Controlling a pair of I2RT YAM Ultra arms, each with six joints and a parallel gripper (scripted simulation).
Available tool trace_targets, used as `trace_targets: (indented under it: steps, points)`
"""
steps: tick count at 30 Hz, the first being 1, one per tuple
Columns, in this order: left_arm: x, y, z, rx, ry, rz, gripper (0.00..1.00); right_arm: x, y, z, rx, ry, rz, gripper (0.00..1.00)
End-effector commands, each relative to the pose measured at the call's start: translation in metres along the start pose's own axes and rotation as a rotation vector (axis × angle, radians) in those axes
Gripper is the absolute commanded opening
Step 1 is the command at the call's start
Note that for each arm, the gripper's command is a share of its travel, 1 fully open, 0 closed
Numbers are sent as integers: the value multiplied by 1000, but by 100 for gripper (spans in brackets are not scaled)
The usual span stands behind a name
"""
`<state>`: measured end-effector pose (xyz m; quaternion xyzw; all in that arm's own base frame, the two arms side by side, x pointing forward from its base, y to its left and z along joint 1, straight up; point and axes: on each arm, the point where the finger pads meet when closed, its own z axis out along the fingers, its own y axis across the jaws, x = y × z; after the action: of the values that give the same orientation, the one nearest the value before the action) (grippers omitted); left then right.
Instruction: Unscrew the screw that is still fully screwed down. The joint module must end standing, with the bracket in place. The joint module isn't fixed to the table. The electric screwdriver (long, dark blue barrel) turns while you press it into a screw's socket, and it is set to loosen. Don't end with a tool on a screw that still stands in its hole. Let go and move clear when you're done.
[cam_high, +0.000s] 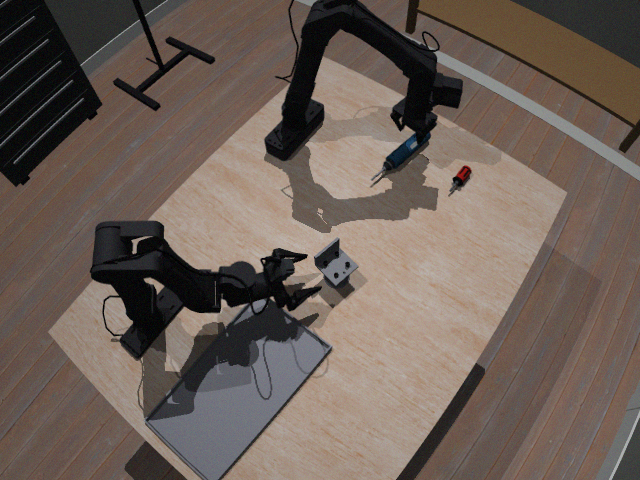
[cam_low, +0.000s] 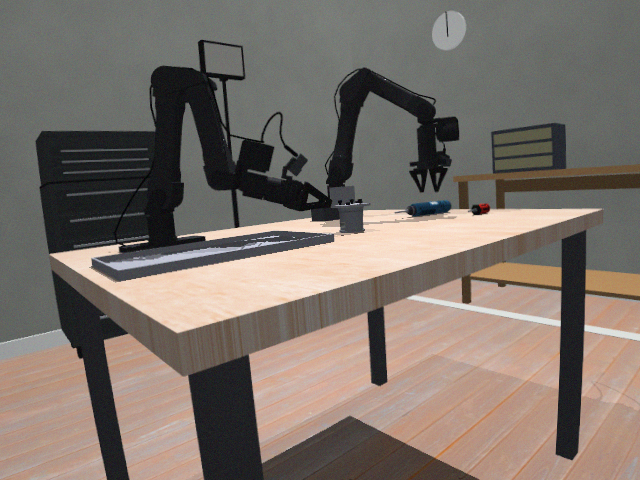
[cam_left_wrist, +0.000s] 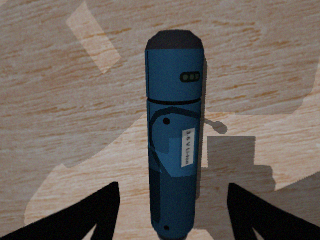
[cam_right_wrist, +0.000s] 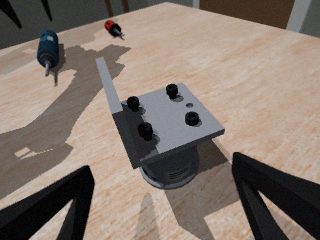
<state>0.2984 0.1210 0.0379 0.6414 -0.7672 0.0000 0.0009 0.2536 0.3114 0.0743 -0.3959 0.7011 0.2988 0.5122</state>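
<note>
My left jaws (cam_high: 410, 132) (cam_low: 429, 191) are spread, pointing down above the electric screwdriver (cam_high: 403, 153) (cam_low: 431, 207) (cam_left_wrist: 174, 75) (cam_right_wrist: 48, 47), with nothing between them. That tool lies on its side on the worktop (cam_high: 413, 310) (cam_low: 258, 289) (cam_left_wrist: 280, 40) (cam_right_wrist: 250, 75), and from my left wrist I see its blue barrel running between my two fingers, below them, with a pale label facing up. A short red screwdriver (cam_high: 463, 174) (cam_low: 480, 208) (cam_right_wrist: 112, 26) lies near it, apart from it.

My right jaws (cam_high: 313, 272) (cam_low: 325, 203) are spread too and pinch nothing. They reach out beside the joint module (cam_high: 343, 282) (cam_low: 352, 219) (cam_right_wrist: 172, 167), which stands upright on the worktop. On top of it sits the grey bracket (cam_high: 327, 253) (cam_low: 341, 194) (cam_right_wrist: 165, 112), its flat plate across the module and its other plate rising along one edge.

I count four black screws in the flat plate. The front one (cam_right_wrist: 192, 118) on the side away from the upright plate looks seated lowest; the other three, a far one (cam_right_wrist: 172, 90) and two beside the upright plate (cam_right_wrist: 133, 103) (cam_right_wrist: 145, 130), stand higher. A small open hole shows between the lowest screw and the far one. The shallow grey tray (cam_high: 232, 428) (cam_low: 206, 260) lies near the module, partly under my right arm's shadow.
</note>
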Motion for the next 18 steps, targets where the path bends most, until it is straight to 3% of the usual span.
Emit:
trace_targets:
  steps: [1,18]
  points:
    - [-3,-2,-4,10,-18,0,65,3,-3,1,14,-29,-14,86]
    - [-3,-2,-4,10,-18,0,65,25,-5,13,15,-45,-18,86]
